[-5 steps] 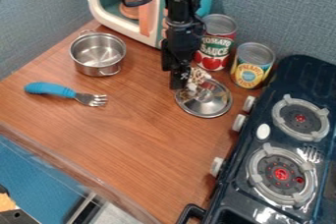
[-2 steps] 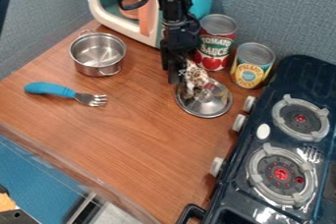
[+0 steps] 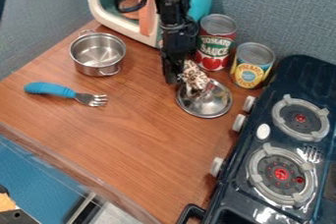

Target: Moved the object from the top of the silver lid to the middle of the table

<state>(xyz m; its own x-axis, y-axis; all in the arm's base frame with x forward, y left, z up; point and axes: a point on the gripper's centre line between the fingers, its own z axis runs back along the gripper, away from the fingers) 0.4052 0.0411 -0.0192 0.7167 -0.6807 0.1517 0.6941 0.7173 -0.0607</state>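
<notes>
And here we are by the table's stove-side edge, up towards its can end: the spotted object is right at the gripper, close against it. Are the jaws clamped on it or apart? Can't tell from here, the dark arm melts into one shape down there.

The relation that counts — the object is on the stove side of the jaws, its long axis running roughly from the tomato can end down towards the front edge. Its lower end overlaps the silver lid in view; whether it rests on the metal or hangs just over it, I can't call.

The middle of the table is the other way, off towards the front edge and away from the stove, so the next move looks like a short lift, then a carry in that direction. If the grip is poor, the object could drop off or drag the lid along. The blue-handled fork is over by the far left edge — a path to the middle should pass short of it.
</notes>
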